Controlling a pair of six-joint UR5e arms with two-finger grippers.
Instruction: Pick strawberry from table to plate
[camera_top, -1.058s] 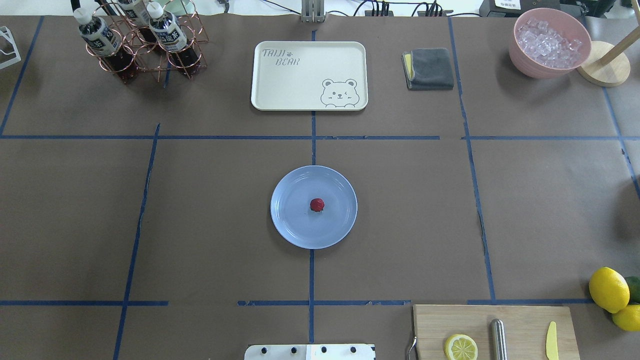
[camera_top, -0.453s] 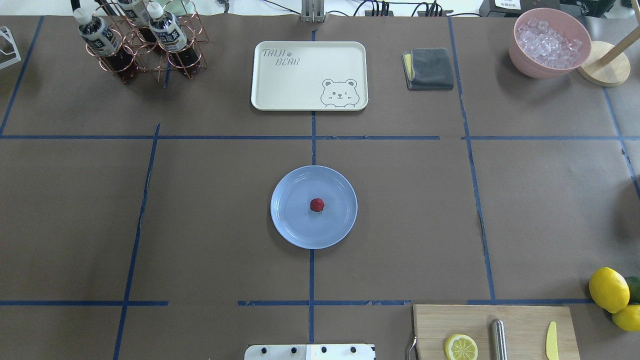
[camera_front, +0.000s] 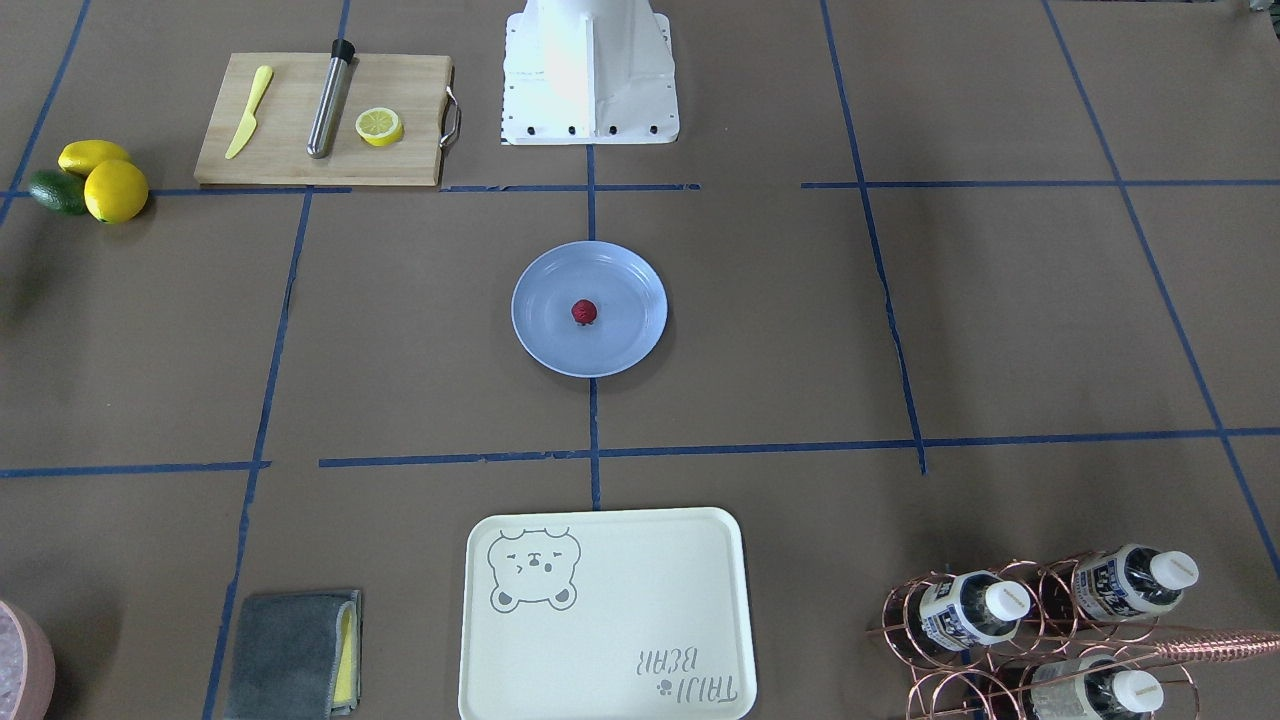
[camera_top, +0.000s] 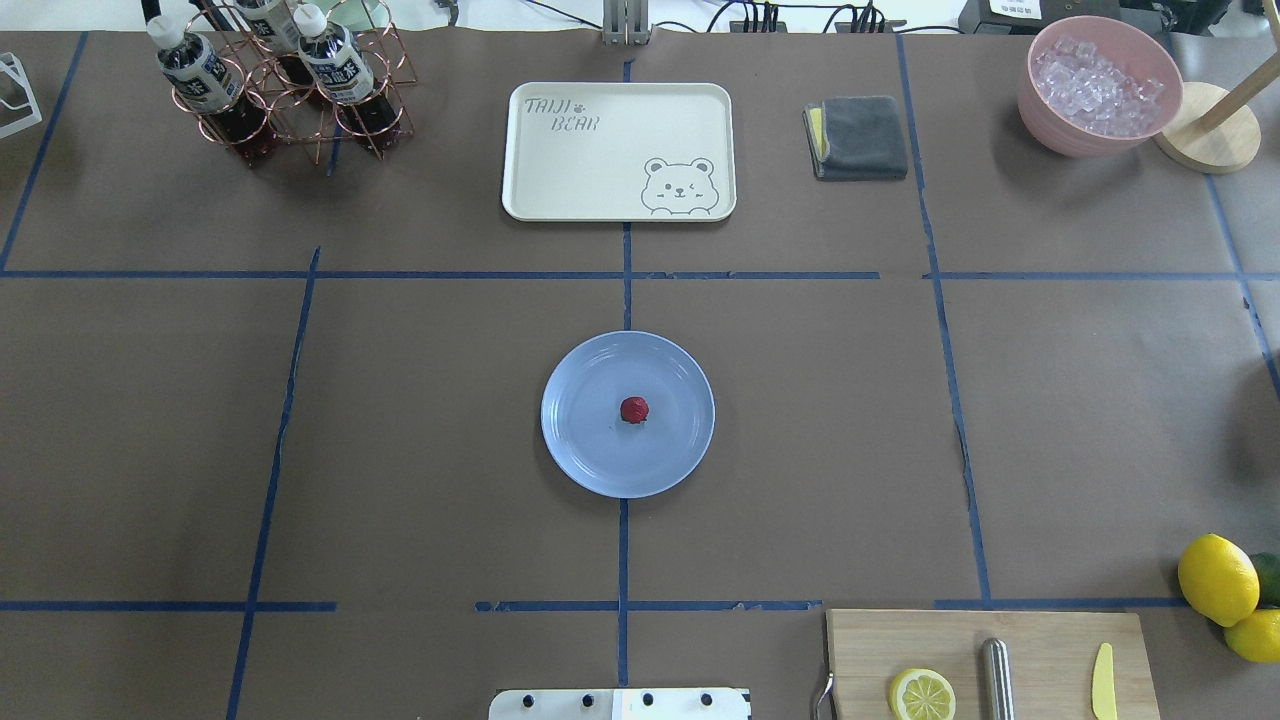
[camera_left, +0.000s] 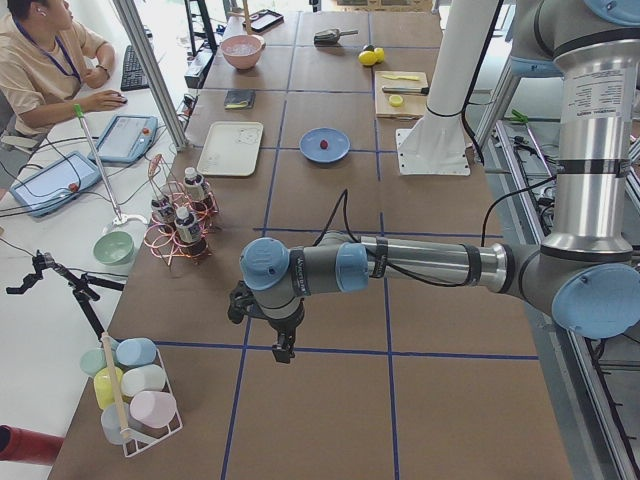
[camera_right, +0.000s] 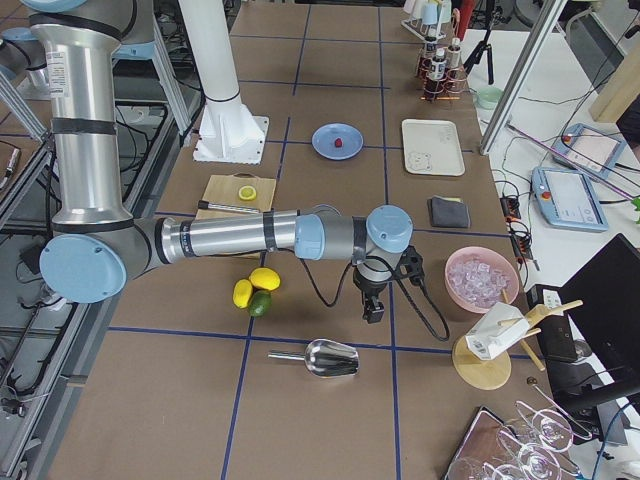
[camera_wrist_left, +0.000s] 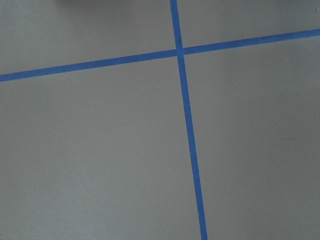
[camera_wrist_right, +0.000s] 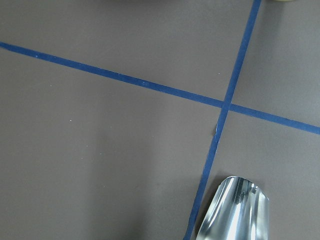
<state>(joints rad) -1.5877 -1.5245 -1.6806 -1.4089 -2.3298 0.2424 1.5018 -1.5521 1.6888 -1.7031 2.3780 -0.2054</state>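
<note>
Jaws show only in the side views; open or closed, I cannot tell. The tiny dark-red strawberry (camera_top: 634, 409) lies mid-way on the plate (camera_top: 585, 445), its cap indistinct.

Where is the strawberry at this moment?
In the overhead view the strawberry lies near the middle of the blue plate, at the table centre, straight below the bear tray.
</note>
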